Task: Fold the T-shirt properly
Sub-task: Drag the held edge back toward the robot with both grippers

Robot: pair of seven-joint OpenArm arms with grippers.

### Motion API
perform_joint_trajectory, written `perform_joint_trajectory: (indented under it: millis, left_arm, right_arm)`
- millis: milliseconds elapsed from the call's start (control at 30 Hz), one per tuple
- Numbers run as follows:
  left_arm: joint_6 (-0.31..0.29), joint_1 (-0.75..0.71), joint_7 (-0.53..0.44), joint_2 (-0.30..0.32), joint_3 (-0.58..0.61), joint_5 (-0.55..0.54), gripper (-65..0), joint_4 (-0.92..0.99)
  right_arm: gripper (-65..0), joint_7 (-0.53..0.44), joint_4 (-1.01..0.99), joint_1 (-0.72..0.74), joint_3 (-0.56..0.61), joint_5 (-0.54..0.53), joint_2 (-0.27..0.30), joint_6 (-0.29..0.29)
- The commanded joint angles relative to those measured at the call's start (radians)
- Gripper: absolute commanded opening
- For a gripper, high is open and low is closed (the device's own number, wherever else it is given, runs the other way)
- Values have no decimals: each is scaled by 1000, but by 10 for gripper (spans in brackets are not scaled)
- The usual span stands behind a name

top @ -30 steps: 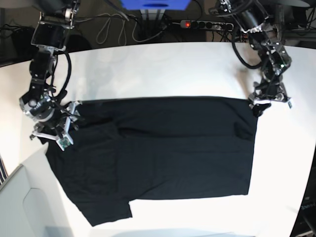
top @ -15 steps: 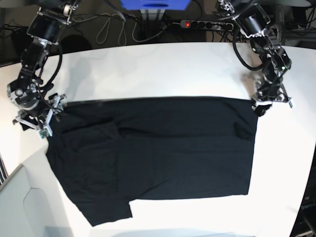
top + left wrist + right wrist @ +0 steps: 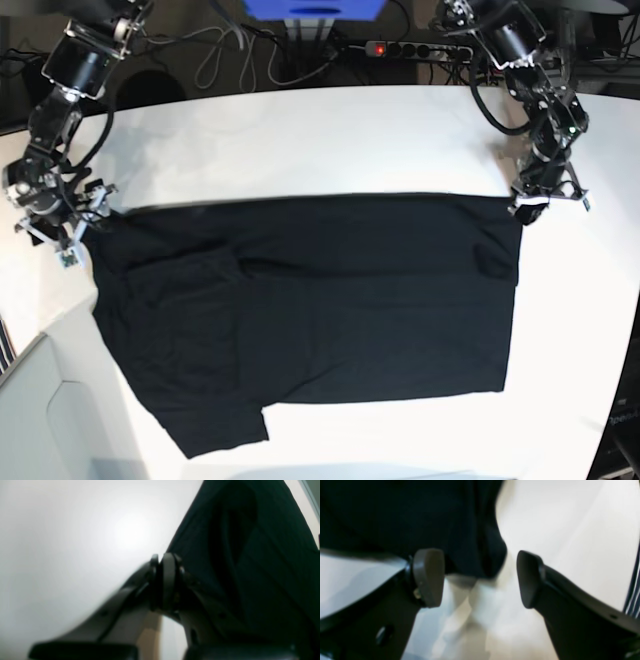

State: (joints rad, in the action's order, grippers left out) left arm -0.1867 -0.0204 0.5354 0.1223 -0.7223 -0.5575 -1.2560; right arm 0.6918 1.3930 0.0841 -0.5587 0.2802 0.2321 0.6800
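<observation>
The black T-shirt [image 3: 320, 300] lies spread flat on the white table [image 3: 330, 140], plain side up, with one sleeve pointing to the near left. My left gripper [image 3: 528, 207] is at the shirt's far right corner. In the left wrist view its pads [image 3: 166, 580] are pressed together on the cloth edge [image 3: 262, 555]. My right gripper [image 3: 75, 235] is at the shirt's far left corner. In the right wrist view it [image 3: 480, 578] is open, with a fold of black cloth [image 3: 482, 555] just beyond the gap.
A power strip [image 3: 420, 48], loose cables [image 3: 220, 55] and a blue box [image 3: 315, 10] sit behind the table's far edge. A pale grey object [image 3: 40, 410] stands at the near left corner.
My right arm has moved left and back. The shirt's far left corner now reaches further left. The left gripper has barely moved.
</observation>
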Motion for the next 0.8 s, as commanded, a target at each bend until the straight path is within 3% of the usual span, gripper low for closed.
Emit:
perform_joint_trajectory:
  millis: [0, 100, 233, 767]
  left_arm:
    - [16, -19, 39, 9, -3, 11, -650, -3]
    - [16, -65, 38, 15, -1, -66, -650, -3]
    - [16, -95, 38, 37, 7, -108, -650, -3]
    - [19, -148, 45, 30, 0, -108, -650, -132]
  right_arm:
    - [-260, -14, 15, 16, -2, -9, 19, 18]
    - [-396, -14, 13, 15, -1, -9, 22, 18]
    - [-650, -14, 15, -5, 2, -9, 22, 18]
    - [-647, -5, 165, -62, -48, -6, 37, 18]
